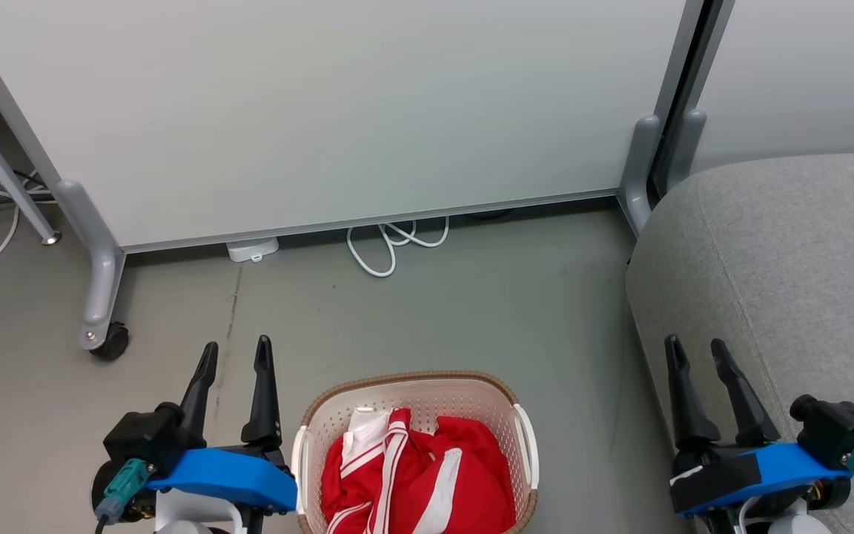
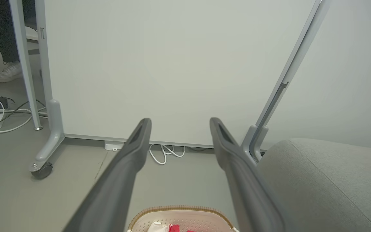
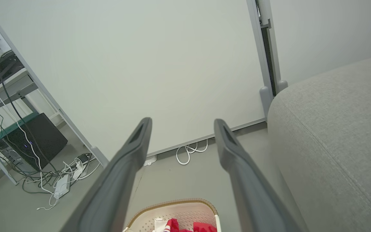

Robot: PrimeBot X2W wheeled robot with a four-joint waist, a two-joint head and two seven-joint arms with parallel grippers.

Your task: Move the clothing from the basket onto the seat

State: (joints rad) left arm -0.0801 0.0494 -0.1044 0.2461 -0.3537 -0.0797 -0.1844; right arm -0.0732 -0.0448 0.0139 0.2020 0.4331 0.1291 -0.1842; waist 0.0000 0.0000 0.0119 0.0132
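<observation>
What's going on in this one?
Nothing is being handled yet. The red and white clothing lies bunched in the basket on the floor, between the robot's arms. The left gripper and the right gripper are both open and empty, beside the basket. The grey seat on the robot's right has no clothing on the part in view.

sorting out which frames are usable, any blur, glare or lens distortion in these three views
Head view: even, soft light, no glare, the clothing and basket sharp, only faint shadows on the floor. Left wrist view: wide-angle stretch, the left gripper looming and soft near the bottom edge, background sharp. Right wrist view: same stretch on the right gripper, panel edges leaning, no glare.
</observation>
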